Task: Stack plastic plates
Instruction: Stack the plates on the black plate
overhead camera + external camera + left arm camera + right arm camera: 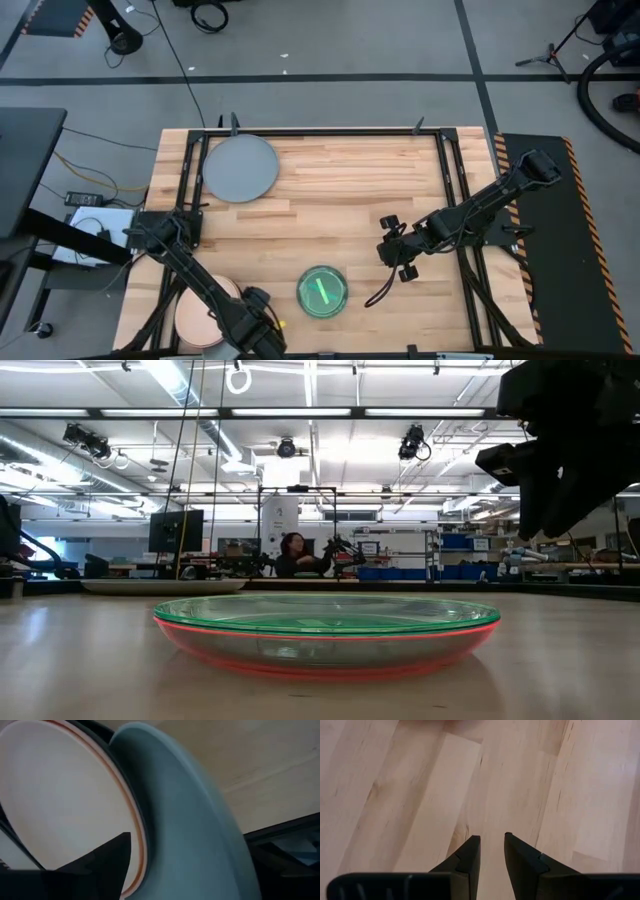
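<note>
A peach plate (pixel 200 312) (pixel 60 805) lies at the near left on a dark-rimmed plate (pixel 95 727). My left gripper (pixel 252 322) hangs over its right edge, pointing down. Only one of its fingers (pixel 100 865) shows. A pale blue plate (pixel 190 830) stands tilted close before the wrist camera and hides the other finger. A translucent teal plate (pixel 322 291) (pixel 325 612) rests inside a red one (pixel 320 660) at the near centre. A large grey plate (pixel 240 167) lies at the far left. My right gripper (pixel 397 262) (pixel 492 845) hovers over bare wood, slightly open. My left gripper stands close against the pale blue plate's rim (pixel 150 845), which reaches under the peach plate and rises toward the camera. Whether a finger touches that rim I cannot tell, as the plate itself hides the place.
Bare wood (pixel 340 190) spreads across the table's middle and far right. A black cable (pixel 378 292) hangs in a loop from my right gripper. Black frame rails (pixel 455 200) run along the table's sides. A person (pixel 292 553) sits in the room far behind.
</note>
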`<state>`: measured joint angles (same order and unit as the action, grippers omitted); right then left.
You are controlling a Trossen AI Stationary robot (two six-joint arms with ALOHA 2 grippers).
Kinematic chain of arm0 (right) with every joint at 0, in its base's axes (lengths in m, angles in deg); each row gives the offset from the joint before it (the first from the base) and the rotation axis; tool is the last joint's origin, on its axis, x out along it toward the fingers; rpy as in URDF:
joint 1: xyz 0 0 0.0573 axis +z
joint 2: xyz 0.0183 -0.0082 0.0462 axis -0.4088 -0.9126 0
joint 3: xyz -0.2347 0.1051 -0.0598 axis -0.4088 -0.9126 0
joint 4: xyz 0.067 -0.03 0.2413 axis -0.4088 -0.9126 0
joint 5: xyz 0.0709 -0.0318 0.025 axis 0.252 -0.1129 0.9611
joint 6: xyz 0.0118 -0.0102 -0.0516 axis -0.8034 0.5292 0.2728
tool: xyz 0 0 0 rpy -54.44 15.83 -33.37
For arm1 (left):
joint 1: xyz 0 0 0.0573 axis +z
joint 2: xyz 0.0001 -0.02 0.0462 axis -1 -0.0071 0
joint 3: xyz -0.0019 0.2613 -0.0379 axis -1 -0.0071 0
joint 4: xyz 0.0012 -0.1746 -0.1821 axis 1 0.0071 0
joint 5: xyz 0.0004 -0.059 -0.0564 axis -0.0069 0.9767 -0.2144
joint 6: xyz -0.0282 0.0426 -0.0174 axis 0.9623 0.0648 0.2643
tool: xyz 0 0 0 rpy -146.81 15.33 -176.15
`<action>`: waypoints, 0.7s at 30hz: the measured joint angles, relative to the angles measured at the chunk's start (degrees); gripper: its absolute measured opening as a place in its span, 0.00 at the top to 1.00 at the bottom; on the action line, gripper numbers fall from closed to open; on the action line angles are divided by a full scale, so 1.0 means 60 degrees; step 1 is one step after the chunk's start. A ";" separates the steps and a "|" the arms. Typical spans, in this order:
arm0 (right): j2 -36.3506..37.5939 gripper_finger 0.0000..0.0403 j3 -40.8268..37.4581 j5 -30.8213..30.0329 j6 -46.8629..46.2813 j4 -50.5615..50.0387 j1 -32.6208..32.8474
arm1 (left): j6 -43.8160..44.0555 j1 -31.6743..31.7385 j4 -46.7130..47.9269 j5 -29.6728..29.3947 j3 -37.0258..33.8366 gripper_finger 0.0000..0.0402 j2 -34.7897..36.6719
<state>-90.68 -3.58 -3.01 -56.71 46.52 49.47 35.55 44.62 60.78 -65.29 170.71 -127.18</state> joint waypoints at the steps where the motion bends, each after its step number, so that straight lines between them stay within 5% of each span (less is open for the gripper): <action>1: 0.0000 0.76 0.0000 0.0000 0.0000 -0.0002 0.0000 | -0.0064 0.0000 -0.0100 -0.0009 0.0000 0.28 0.0000; 10: 0.0000 0.76 0.0000 0.0007 -0.0026 -0.0006 0.0000 | -0.1086 0.0029 -0.0594 -0.0236 0.0000 0.36 0.0000; 19: -0.0004 0.76 0.0000 0.0011 -0.0028 -0.0010 0.0000 | -0.1174 0.0029 -0.0306 -0.0029 0.0015 0.88 0.0051; 21: -0.0004 0.76 0.0000 0.0011 -0.0029 -0.0010 0.0000 | -0.1362 0.0029 -0.0300 0.0012 0.0018 0.91 0.0090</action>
<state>-90.71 -3.58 -2.95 -56.89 46.46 49.47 27.38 44.80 58.98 -65.22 170.82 -126.64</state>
